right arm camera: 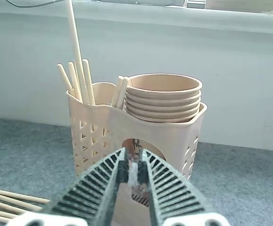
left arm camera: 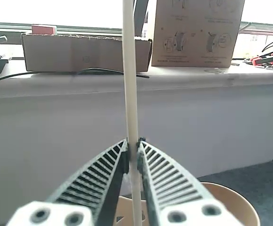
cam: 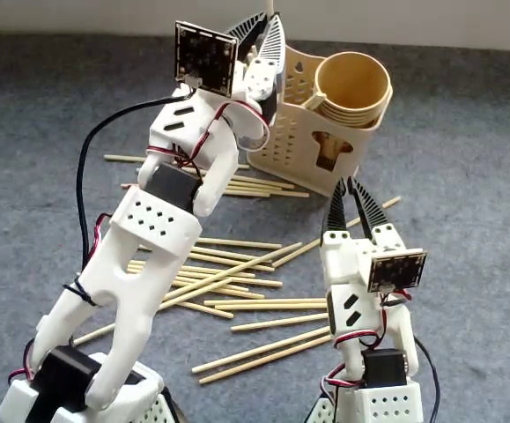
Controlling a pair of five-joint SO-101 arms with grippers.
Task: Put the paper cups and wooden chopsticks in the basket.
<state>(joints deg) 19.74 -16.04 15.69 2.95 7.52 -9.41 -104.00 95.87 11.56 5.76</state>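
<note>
Left claw (left arm camera: pixel 132 143) clamps chopstick (left arm camera: pixel 129 70), long axis vertical | basket (cam: pixel 294 152) just below it | right claw (right arm camera: pixel 132 155) pinched shut, farther off

Left hand (left arm camera: pixel 132 146) raised and clamped; right hand (right arm camera: pixel 132 156) low, also closed.

A stack of tan paper cups (cam: pixel 353 84) is sitting upright in the right side of the cream perforated plastic basket (cam: pixel 300 154). Several pale wooden chopsticks (right arm camera: pixel 76 80) are standing in its left side. Loose chopsticks (cam: pixel 237 282) are lying scattered nearer. The left end effector (left arm camera: pixel 132 143) is pinching one chopstick (left arm camera: pixel 129 70) upright.
</note>
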